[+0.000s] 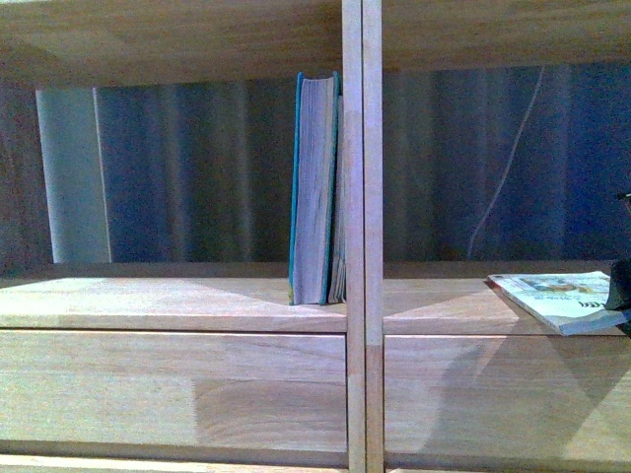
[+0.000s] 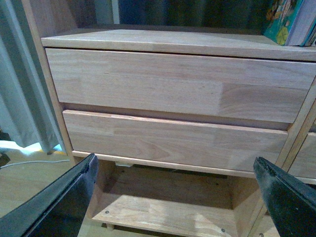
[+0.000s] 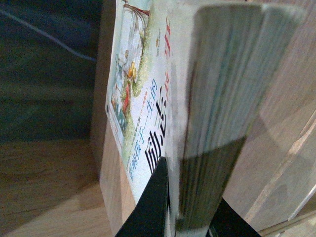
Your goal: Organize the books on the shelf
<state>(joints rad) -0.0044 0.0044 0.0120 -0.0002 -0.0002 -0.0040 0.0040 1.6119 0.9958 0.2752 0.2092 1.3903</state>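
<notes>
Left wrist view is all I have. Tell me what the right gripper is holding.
Observer: The right gripper is shut on the white paperback, one finger on each side.
Operator: Give me where that book is.
Observer: It lies flat, low over the right-hand shelf board, at the far right edge of the front view. I cannot tell if it touches.
Operator: Now the teal book.
Observer: The teal book stands upright in the left column, next to the central divider.
</notes>
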